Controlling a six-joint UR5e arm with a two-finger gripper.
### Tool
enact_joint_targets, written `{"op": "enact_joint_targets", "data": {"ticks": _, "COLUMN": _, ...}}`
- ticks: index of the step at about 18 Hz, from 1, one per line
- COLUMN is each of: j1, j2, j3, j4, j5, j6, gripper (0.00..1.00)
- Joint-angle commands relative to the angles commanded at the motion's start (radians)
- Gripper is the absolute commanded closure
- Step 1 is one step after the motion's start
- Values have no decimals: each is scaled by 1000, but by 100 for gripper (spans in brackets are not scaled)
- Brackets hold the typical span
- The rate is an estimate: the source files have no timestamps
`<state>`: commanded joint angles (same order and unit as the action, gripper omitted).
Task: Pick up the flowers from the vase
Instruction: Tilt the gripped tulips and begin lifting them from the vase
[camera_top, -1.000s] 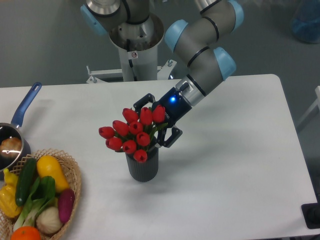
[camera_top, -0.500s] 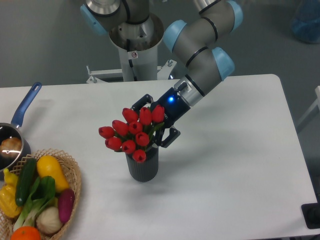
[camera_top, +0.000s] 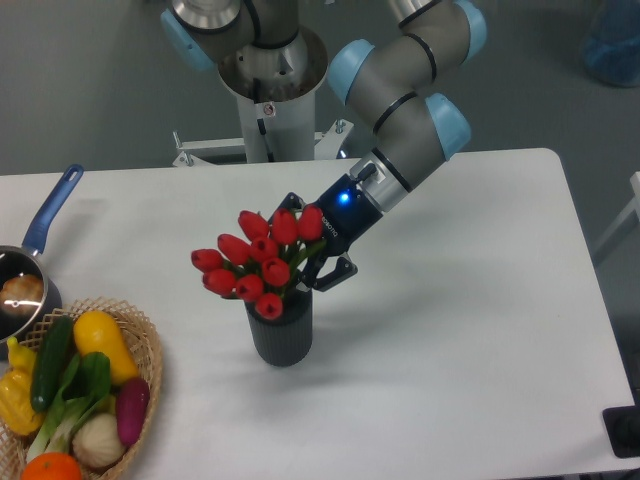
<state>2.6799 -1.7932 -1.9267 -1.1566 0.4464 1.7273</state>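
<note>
The flowers (camera_top: 250, 268), a tight bunch of red tulips with green leaves, stand in the dark ribbed vase (camera_top: 280, 335) near the middle of the white table (camera_top: 470, 300). My gripper (camera_top: 312, 242) reaches in from the right and closes on the bunch just below the blooms. One finger (camera_top: 339, 272) shows at the front and the other (camera_top: 290, 204) behind the tulips. The fingertips and the stems are hidden by blooms and leaves. The stems still reach into the vase.
A wicker basket (camera_top: 150, 345) of vegetables sits at the front left corner. A blue-handled saucepan (camera_top: 48, 220) stands at the left edge. The arm's base post (camera_top: 270, 110) rises behind the table.
The fingers have drawn closer around the bunch. The tulips have shifted a little up and to the left, and the vase has nudged slightly left.
</note>
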Motion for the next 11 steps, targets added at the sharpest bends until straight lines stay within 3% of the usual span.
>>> {"op": "enact_joint_targets", "data": {"ticks": 4, "j1": 0, "j2": 0, "j3": 0, "j4": -6, "j5": -2, "j6": -3, "gripper": 38}}
{"op": "enact_joint_targets", "data": {"ticks": 8, "j1": 0, "j2": 0, "j3": -6, "j4": -11, "j5": -2, "j6": -6, "gripper": 48}}
{"op": "enact_joint_targets", "data": {"ticks": 11, "j1": 0, "j2": 2, "j3": -6, "j4": -11, "j5": -2, "j6": -6, "gripper": 48}}
